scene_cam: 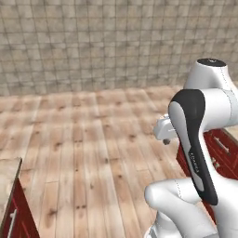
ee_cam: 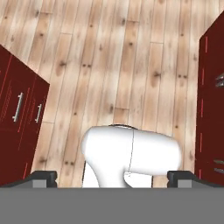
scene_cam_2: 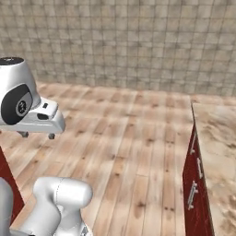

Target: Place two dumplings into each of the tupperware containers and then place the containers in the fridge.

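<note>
The gripper stood wide open, holding nothing — aimed down at the plank floor. Red cabinets flanked it, cut off at the frame edges; no writing was legible.

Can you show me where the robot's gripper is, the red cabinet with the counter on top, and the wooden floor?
White two-finger gripper (scene_cam_2: pixel 37 135): right base view, between its two open fingertips.
Dark red cabinet under speckled counter (scene_cam_2: pixel 193 179): right base view, its front face by the handles.
Light wooden plank floor (scene_cam: pixel 83 139): left base view, bare planks.

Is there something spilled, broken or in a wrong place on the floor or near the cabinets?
Nothing stands out. The wooden floor shows no spill or stray object, the red cabinets are shut with handles straight, and the countertop looks intact. The pincer hangs open over the floor, holding nothing.
</note>
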Tool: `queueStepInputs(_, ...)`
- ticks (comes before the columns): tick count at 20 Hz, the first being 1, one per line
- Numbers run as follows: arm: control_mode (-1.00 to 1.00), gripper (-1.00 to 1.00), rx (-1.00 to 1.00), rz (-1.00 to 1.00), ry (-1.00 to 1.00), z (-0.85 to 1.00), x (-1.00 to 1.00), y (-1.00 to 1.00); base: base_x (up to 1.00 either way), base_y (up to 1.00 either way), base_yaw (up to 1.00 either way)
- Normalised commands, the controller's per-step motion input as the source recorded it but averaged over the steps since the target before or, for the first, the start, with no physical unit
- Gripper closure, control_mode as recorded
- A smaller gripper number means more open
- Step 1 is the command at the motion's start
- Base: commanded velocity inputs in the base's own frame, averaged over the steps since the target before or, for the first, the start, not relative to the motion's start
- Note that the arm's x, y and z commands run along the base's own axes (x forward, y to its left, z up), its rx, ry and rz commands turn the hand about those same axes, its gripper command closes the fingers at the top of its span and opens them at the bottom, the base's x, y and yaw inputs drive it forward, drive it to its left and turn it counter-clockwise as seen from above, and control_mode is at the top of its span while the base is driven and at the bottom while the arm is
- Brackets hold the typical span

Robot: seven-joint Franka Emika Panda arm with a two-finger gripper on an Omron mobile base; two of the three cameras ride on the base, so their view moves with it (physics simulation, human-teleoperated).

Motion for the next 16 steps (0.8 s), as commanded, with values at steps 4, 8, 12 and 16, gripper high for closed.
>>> queueStepInputs(4, 1.0, -1.0, 0.0, 0.0, 0.0, 0.0, 0.0, 0.0, 1.0, 0.02, 0.23)
queueStepInputs(8, 1.0, -1.0, 0.0, 0.0, 0.0, 0.0, 0.0, 0.0, 1.0, 0.0, 0.38)
queueStepInputs(12, 1.0, -1.0, 0.0, 0.0, 0.0, 0.0, 0.0, 0.0, 1.0, -0.16, 0.59)
queueStepInputs(16, 1.0, -1.0, 0.0, 0.0, 0.0, 0.0, 0.0, 0.0, 1.0, -0.27, 0.7)
